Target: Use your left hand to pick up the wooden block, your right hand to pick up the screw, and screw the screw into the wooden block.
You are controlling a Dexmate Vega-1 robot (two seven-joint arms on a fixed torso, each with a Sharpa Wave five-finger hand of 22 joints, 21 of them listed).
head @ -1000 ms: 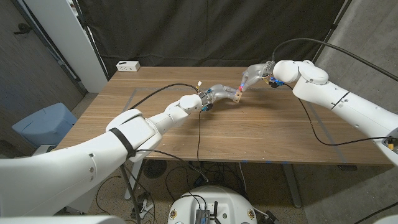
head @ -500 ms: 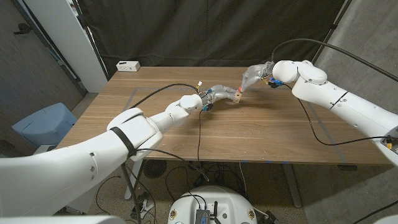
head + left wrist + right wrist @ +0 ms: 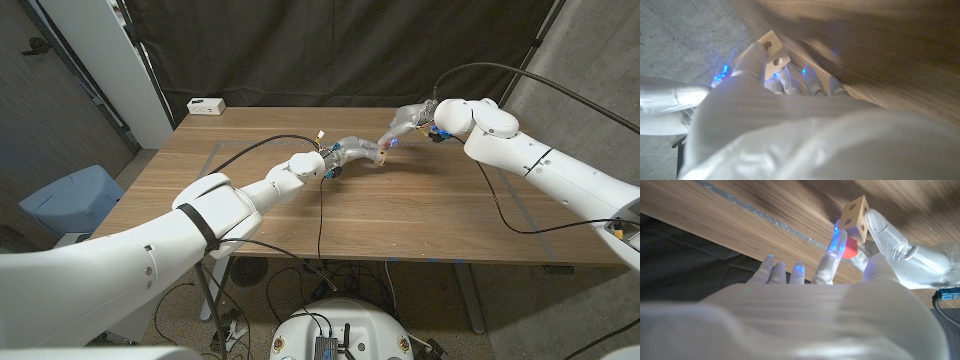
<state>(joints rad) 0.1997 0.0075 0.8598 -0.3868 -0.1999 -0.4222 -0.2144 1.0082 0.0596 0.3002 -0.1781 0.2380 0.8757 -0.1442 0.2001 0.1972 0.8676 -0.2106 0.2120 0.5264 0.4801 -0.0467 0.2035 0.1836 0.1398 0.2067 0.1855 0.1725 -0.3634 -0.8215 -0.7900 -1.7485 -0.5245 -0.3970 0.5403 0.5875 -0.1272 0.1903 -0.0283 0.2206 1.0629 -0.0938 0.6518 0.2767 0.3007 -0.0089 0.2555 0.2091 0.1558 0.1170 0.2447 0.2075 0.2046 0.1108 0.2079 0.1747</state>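
My left hand (image 3: 350, 152) holds the wooden block (image 3: 380, 153) up over the counter (image 3: 400, 215), past its middle, toward twelve o'clock. The block has round holes in its sides. My right hand (image 3: 405, 122) is just at the block's two o'clock. It holds its thumb and a finger open around the red screw, which is against the block. A small white box (image 3: 205, 105) sits far off at ten o'clock, by the counter's back corner.
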